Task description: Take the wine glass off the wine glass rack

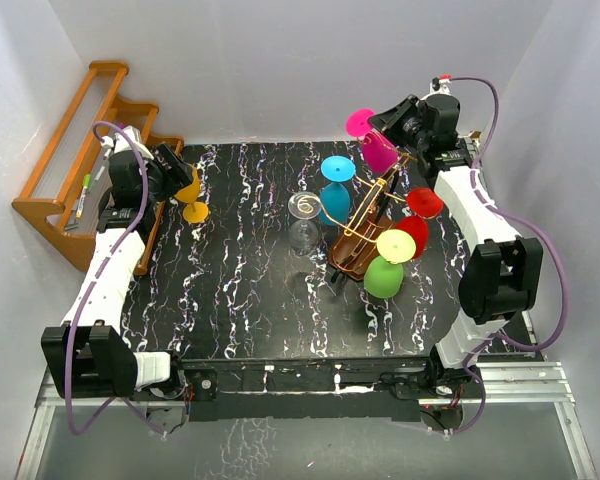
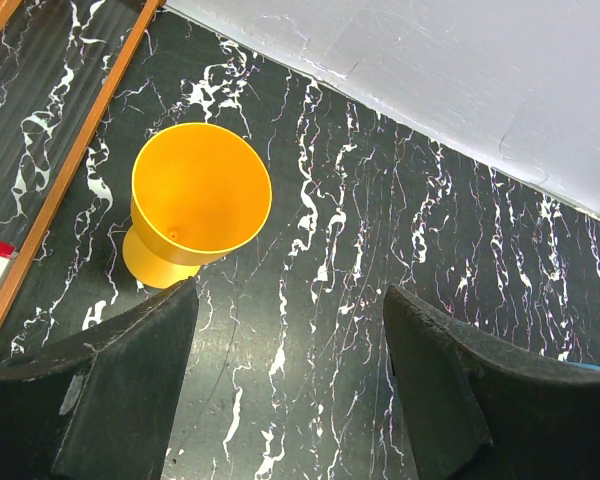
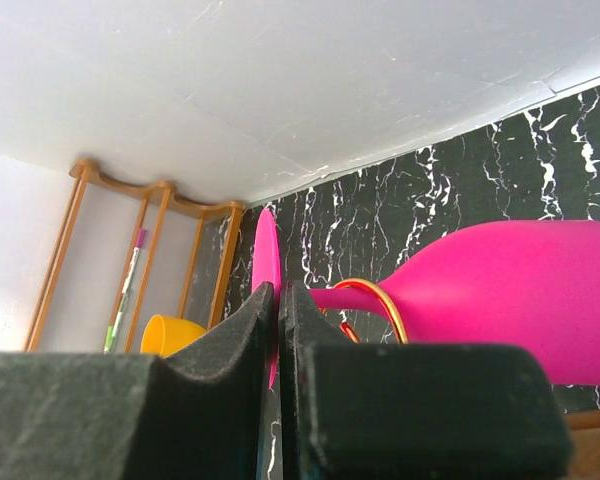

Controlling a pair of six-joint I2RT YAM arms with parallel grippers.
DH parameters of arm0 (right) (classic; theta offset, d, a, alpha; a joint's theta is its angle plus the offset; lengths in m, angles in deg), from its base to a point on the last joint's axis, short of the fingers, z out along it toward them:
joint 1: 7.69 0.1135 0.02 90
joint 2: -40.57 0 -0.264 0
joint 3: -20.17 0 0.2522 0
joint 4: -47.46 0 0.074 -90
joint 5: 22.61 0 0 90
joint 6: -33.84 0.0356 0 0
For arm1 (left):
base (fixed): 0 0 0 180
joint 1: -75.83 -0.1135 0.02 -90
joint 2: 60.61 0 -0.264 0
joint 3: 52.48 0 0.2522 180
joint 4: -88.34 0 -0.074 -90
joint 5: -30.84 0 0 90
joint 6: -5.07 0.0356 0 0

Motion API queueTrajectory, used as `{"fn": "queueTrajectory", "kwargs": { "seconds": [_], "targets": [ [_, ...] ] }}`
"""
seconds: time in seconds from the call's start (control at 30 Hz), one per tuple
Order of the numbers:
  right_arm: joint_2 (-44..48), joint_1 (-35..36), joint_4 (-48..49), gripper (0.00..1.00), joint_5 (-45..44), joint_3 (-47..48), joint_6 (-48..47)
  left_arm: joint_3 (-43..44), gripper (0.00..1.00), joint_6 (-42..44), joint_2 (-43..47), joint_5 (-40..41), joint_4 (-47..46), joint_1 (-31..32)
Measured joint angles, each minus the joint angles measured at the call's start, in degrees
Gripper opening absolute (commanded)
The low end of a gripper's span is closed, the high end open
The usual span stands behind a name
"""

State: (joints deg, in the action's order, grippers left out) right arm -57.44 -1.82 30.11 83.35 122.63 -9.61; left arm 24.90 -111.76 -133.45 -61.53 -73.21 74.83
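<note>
The black counter [image 1: 240, 300], veined with white, carries everything. The wine glass rack [image 1: 358, 240] stands on its right half: a violin-shaped body of brown wood, lying at a slant, with thin gold wire arms curling out of it into spirals.

Well to the left of the rack, past the counter's edge, leans an orange-brown stepped shelf [image 1: 75, 175].

Coloured glasses hang about the rack: a teal glass [image 1: 334, 198] on its left side, a red glass [image 1: 418, 215] on its right side and a yellow-green glass [image 1: 388, 265] at its near end. A clear glass [image 1: 302, 220] hangs upside down from the left side of the rack. A yellow glass [image 1: 192, 195] stands upright far to the rack's left, close to the shelf.

The magenta wine glass [image 1: 380, 152] sits at the rack's far end. It is opaque and glossy, lying sideways with a rounded bowl, a short stem and a flat round foot. In the right wrist view its stem passes through a gold wire loop [image 3: 380, 300] of the rack.

The right gripper [image 3: 278, 300] is at that far end, its fingers [image 3: 230, 340] pressed together on the thin edge of the magenta foot.

The left gripper [image 2: 290, 300] hangs over bare counter far left of the rack, its fingers [image 2: 140, 340] spread wide, with the yellow glass just beyond the left one
</note>
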Motion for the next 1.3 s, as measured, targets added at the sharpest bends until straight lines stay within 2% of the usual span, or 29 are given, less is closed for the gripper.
{"fn": "queueTrajectory", "kwargs": {
  "seconds": [0.23,0.53,0.97,1.3],
  "targets": [
    [1.31,0.02,-0.42,0.08,-2.62,-1.88,-0.74,0.0,0.72,-0.02,-0.15,-0.02,0.0,0.0],
    [9.11,0.0,-1.01,0.08,-3.3,-7.82,-2.36,0.0,0.72,-0.02,-0.79,-0.04,0.0,0.0],
    [10.32,0.0,-2.62,0.08,10.32,-8.28,-2.86,0.0,0.72,-0.09,-0.79,-0.33,-0.04,0.0],
    [-0.66,1.97,2.62,0.08,19.23,-1.53,-3.82,-0.02,0.72,-0.09,-0.76,-0.48,-0.39,0.0]
  ]
}}
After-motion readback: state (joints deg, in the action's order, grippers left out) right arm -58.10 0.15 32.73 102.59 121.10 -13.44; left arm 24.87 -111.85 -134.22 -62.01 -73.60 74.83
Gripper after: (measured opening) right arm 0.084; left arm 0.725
